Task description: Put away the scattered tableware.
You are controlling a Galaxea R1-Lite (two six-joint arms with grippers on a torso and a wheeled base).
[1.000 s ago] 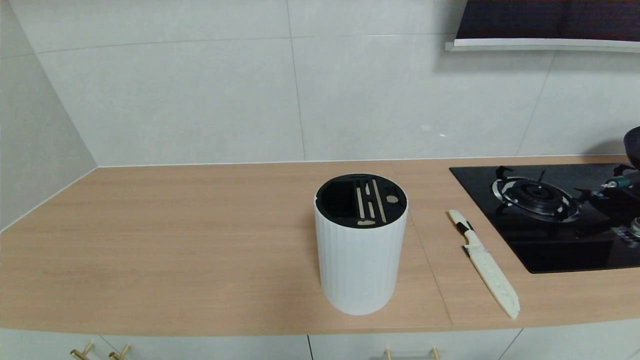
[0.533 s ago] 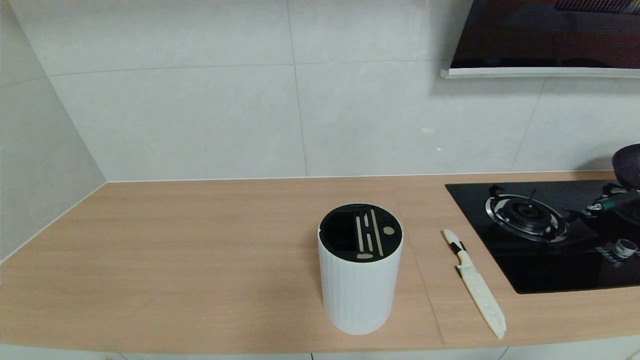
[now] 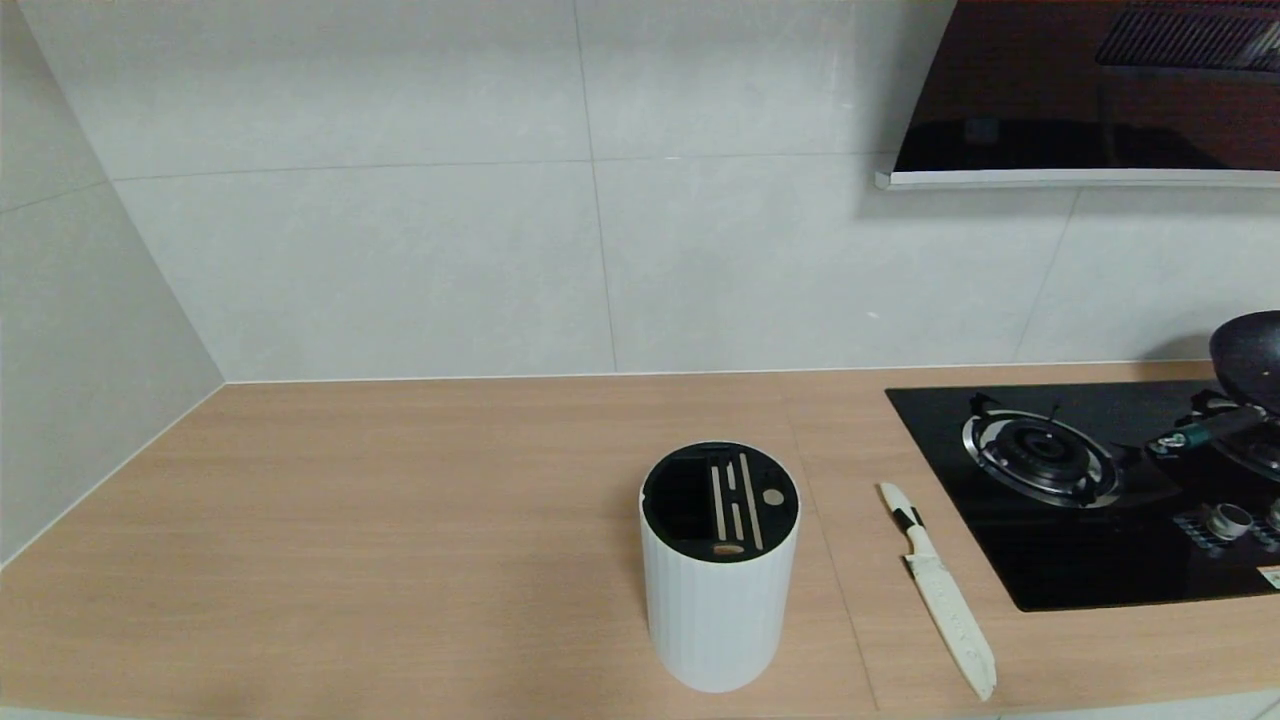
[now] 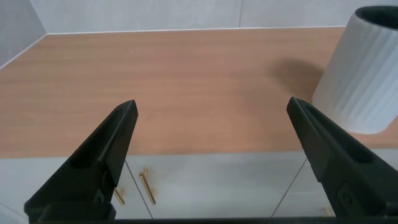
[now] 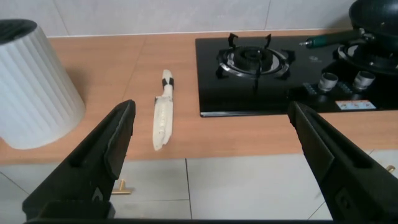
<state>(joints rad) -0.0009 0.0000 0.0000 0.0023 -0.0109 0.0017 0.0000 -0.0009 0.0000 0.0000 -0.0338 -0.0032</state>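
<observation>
A white ribbed cylindrical holder [image 3: 720, 590] with a black slotted top stands near the wooden counter's front edge; it also shows as holder [image 4: 364, 68] and holder [image 5: 31, 84]. A white knife [image 3: 937, 590] with a black band on its handle lies flat on the counter to the holder's right, between it and the hob, knife [image 5: 163, 112]. My left gripper [image 4: 211, 162] hangs open in front of the counter edge, left of the holder. My right gripper [image 5: 211, 162] is open too, off the counter's front edge, near the knife. Neither holds anything.
A black gas hob [image 3: 1100, 490] with burner rings and knobs fills the counter's right end, with a dark pan [image 3: 1250, 350] on it and a range hood [image 3: 1100, 100] above. Tiled walls close the back and left. Drawers with brass handles [image 4: 146, 186] sit below the counter [image 3: 400, 500].
The head view has shifted: everything sits lower and smaller in the picture and more of the hood shows. The holder and knife have not moved on the counter.
</observation>
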